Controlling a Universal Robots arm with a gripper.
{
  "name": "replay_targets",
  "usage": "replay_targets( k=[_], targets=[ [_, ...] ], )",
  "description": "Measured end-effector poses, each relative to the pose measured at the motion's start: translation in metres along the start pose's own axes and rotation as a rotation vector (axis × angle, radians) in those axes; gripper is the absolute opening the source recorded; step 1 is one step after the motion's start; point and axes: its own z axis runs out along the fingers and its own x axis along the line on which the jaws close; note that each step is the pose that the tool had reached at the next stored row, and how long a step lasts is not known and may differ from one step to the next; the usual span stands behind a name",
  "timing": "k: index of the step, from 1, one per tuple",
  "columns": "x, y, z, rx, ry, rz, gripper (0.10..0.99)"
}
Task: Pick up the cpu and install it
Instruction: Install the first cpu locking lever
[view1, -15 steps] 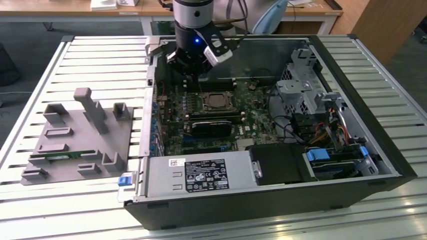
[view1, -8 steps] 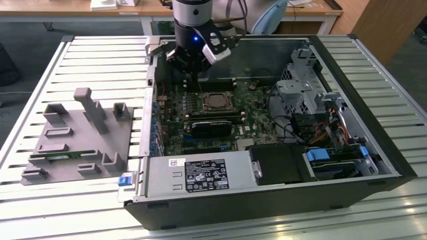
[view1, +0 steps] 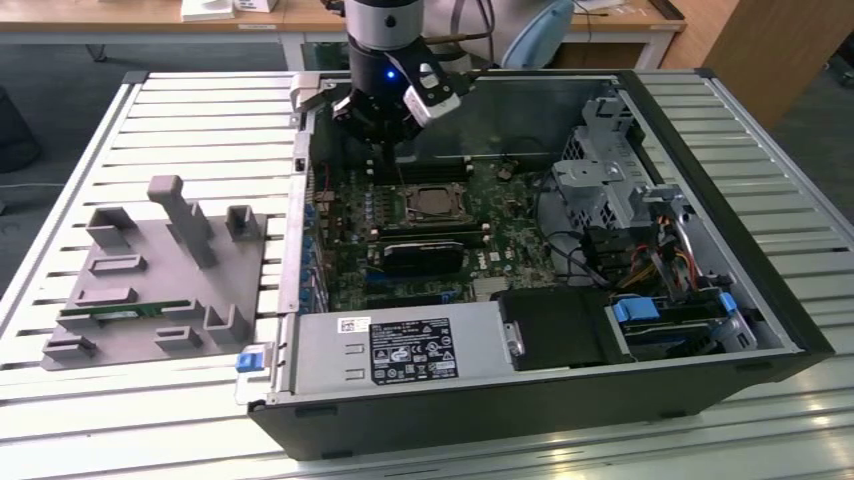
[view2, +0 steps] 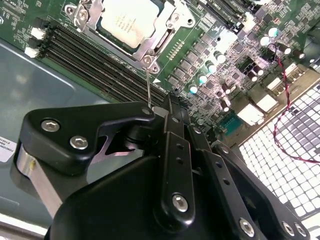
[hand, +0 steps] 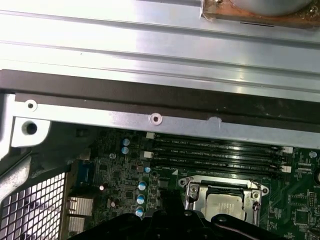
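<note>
Exterior view first: I've got the arm hanging over the far end of the open computer case (view1: 787, 330), with the gripper (view1: 383, 135) low above the motherboard (view1: 427, 260), just behind the socket (view1: 430, 203). The cpu (view1: 431, 204) sits in that socket already, a pale square in the metal frame, so it looks seated to me. Off on the exterior view's left, the grey parts fixture (view1: 154, 270) rests on the slatted table (view1: 80, 150), a green memory stick (view1: 114, 312) lying in it.

Second wrist view now: the black gripper body fills the foreground, and I can't tell from here whether the fingers are apart or together, nothing seems to be in them. Beyond it the cpu (view2: 131, 19) lies flat inside its frame, the memory slots (view2: 100, 57) running alongside, a thin wire lever standing up near the frame's corner.

First wrist view: cpu (hand: 224, 204) again in its socket frame (hand: 192, 192), the case's metal rail (hand: 155, 119) above the slots.

My read: pickup and placement are done; whether the frame is latched I can't say
</note>
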Motion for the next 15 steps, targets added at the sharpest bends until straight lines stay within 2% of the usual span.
replay_targets(
  k=[15],
  targets=[
    [-0.01,-0.0008,0.0,0.0,0.0001,0.0,0.106]
  ],
)
